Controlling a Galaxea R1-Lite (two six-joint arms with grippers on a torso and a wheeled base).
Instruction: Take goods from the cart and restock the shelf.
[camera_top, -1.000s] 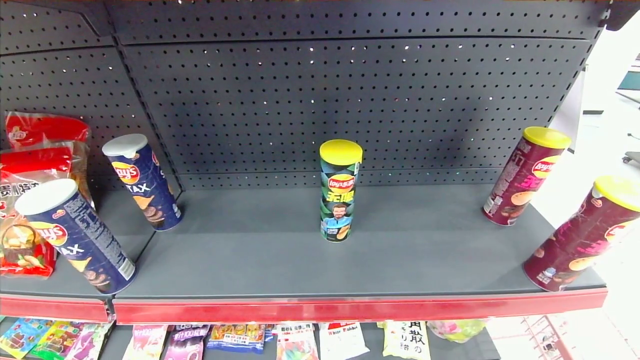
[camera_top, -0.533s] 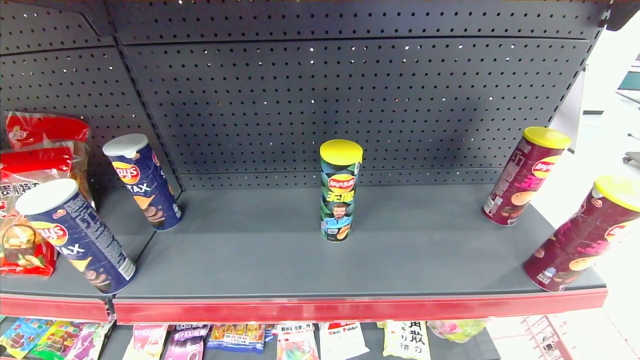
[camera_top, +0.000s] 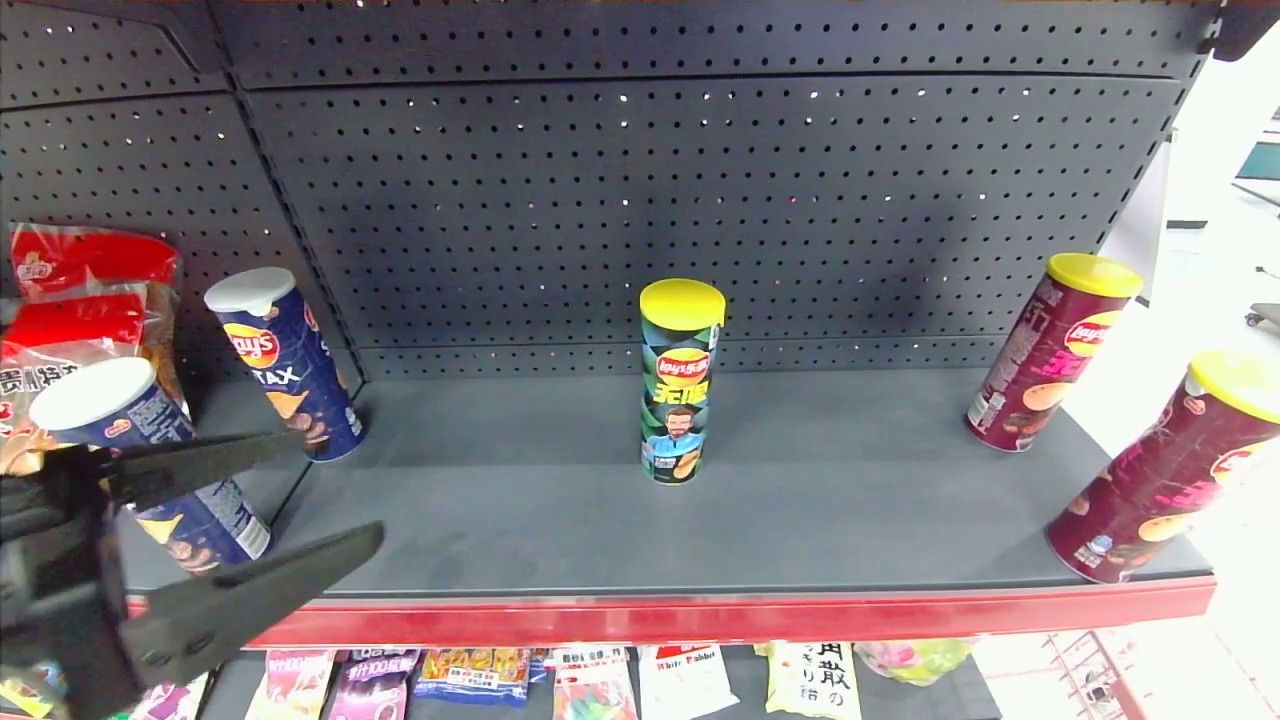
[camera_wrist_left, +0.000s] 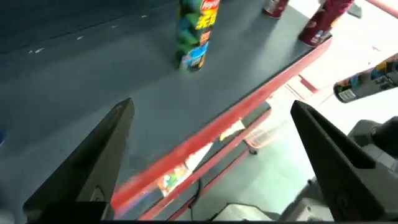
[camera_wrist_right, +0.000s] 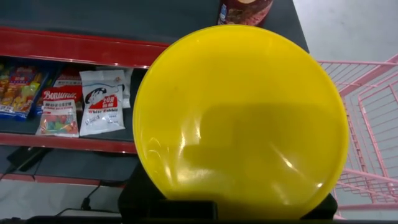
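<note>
On the dark shelf (camera_top: 560, 530) a green chip can with a yellow lid (camera_top: 680, 385) stands upright in the middle. Two blue cans (camera_top: 285, 365) (camera_top: 115, 405) stand at the left and two maroon cans (camera_top: 1050, 350) (camera_top: 1165, 470) at the right. My left gripper (camera_top: 340, 485) is open and empty over the shelf's front left, in front of the nearer blue can. From the left wrist, that gripper (camera_wrist_left: 211, 118) frames the red shelf edge (camera_wrist_left: 205, 146), with the green can (camera_wrist_left: 196, 34) beyond. My right gripper (camera_wrist_right: 236, 208) is shut on a can whose yellow lid (camera_wrist_right: 239, 118) faces the camera, below the shelf's front.
Red snack bags (camera_top: 70, 300) sit at the shelf's far left. A lower shelf holds several snack packets (camera_top: 690, 680) (camera_wrist_right: 102, 102). A pink wire cart (camera_wrist_right: 373, 112) stands to the right. The shelf between the green can and the maroon cans is bare.
My left gripper has come up into the head view from the lower left, open, and now covers part of the nearer blue can. The cans on the shelf have not moved.
</note>
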